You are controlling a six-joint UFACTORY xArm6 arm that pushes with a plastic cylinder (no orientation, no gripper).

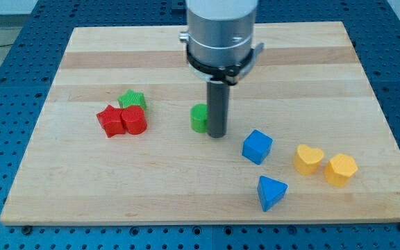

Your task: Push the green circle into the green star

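Centrally on the counter point(82, 55), the green circle point(199, 119) is touched by my tip point(217, 135) at its 3 o'clock.
No jaws exist on this bare-rod end effector; the green star point(132, 99) lies toward 9 o'clock, near the circle.

The rod hides the green circle's point(199, 118) right edge, so contact with my tip point(217, 134) cannot be told. The red blocks point(123, 121) cover the green star's point(132, 99) lower part. The arm's grey housing point(221, 28) is cut off at the view's top.

My tip point(217, 135) beside green circle point(199, 119)

No readable text or labels anywhere.
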